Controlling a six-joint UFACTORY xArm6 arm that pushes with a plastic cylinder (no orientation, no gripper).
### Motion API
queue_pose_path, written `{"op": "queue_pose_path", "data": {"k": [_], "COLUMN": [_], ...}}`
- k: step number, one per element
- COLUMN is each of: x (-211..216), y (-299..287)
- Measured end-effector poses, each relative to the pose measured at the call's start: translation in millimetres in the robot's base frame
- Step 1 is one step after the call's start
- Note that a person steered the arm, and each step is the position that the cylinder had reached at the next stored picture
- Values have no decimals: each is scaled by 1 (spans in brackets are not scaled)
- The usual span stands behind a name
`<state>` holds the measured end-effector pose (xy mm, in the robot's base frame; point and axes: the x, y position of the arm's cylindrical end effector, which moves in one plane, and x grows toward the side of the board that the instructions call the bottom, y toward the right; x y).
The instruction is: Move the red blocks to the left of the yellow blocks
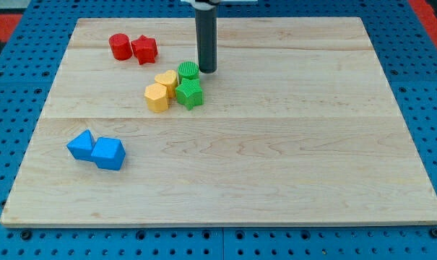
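Two red blocks lie at the view's top left: a round red block (119,46) and a star-shaped red block (144,49), touching. Two yellow blocks sit near the middle: one yellow block (167,80) and another yellow block (157,97) below it. The red blocks lie up and to the left of the yellow ones. My tip (206,71) stands just right of the round green block (188,71), up and right of the yellow blocks.
A green star-shaped block (190,93) touches the yellow blocks on their right. Two blue blocks (81,145) (107,153) lie at the lower left. The wooden board (276,159) rests on a blue perforated base.
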<state>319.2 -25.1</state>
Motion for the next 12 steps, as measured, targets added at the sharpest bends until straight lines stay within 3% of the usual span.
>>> {"op": "queue_pose_path", "data": {"k": [1,2,3,4,5,6,7,8,10,11,12], "x": [-29,-76,-67,-18,-7,-26,-97,-96,17,22,-26], "y": [-1,-45,-116,-183,-203,-153,-181,-247,-236,-240,-195]}}
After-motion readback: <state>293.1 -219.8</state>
